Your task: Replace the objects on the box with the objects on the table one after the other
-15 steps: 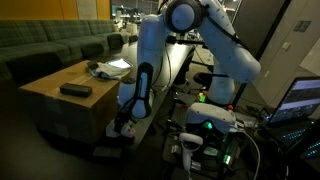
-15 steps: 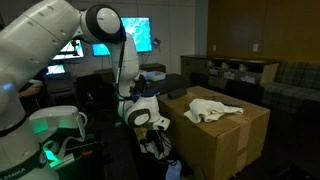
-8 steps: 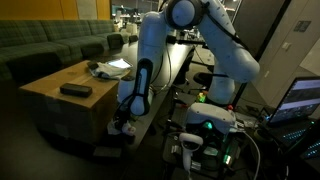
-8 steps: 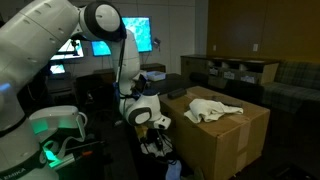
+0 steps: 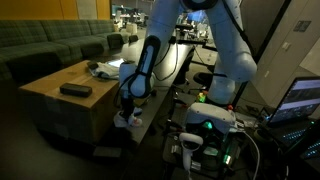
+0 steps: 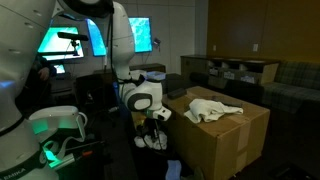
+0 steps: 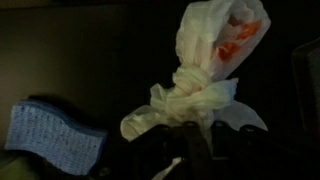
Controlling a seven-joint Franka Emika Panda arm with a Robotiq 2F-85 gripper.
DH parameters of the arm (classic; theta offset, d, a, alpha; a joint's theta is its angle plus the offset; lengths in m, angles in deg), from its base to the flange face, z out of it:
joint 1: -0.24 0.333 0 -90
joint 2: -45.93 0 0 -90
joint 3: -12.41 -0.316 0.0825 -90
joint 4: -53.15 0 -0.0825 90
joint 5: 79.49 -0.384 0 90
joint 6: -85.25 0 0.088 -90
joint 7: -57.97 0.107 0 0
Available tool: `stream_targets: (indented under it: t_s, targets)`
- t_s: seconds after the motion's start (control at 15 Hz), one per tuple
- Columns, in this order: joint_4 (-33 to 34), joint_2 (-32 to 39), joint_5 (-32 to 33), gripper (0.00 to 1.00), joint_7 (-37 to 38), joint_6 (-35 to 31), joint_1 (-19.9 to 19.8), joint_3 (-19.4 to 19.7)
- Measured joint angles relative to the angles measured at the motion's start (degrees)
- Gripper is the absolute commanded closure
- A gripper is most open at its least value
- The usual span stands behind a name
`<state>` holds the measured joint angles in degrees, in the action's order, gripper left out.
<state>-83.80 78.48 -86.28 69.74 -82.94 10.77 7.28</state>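
The hand (image 7: 192, 138) is closed on a knotted white plastic bag (image 7: 215, 55), with the fingers pinching the twisted neck just behind the knot. In the wrist view the bag's long axis runs from the knot at the hand up and slightly right. Its fuller end, showing an orange patch inside, points away from the fingers. A loose tail of plastic sticks out to the left of the knot.

In both exterior views the bag (image 5: 122, 120) (image 6: 152, 140) hangs under the hand (image 5: 126, 106) (image 6: 152, 124), long axis nearer level than vertical. It hangs just beside the near wall of the box (image 5: 55, 108) (image 6: 230, 145) and below the level of its top. Whether its lower end touches the dark desk (image 7: 60, 50) cannot be told.

A blue sponge (image 7: 55, 135) lies on the desk to the left of the bag in the wrist view. On the box top lie a dark flat item (image 5: 75, 90) and a white cloth (image 6: 212, 108), well apart from the hand.
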Motion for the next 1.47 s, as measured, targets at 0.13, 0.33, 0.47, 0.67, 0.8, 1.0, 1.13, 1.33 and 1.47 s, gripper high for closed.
stream_targets:
  t_s: [0.13,0.33,0.47,0.67,0.8,1.0,1.13,1.33,1.47]
  targets:
    - [-2.09,-4.79,0.0,0.98,0.06,3.18,-0.33,0.0]
    - [-4.9,-13.2,0.0,0.98,0.14,8.36,-0.75,-0.02]
    - [-6.24,-19.45,0.0,0.98,0.23,12.42,-0.99,-0.02]
    - [-6.79,-29.17,0.03,0.98,1.95,19.79,-1.07,0.03]
    - [-6.43,-35.07,1.21,0.98,4.49,24.12,-1.09,0.02]
    - [-4.42,-41.41,5.81,0.98,10.61,27.59,-1.48,-0.63]
    - [-1.8,-42.86,9.21,0.98,14.84,27.77,-2.41,-1.93]
    - [3.5,-41.51,13.49,0.98,19.48,27.62,-3.74,-3.89]
    - [7.17,-39.07,18.31,0.98,23.72,26.98,-4.36,-5.01]
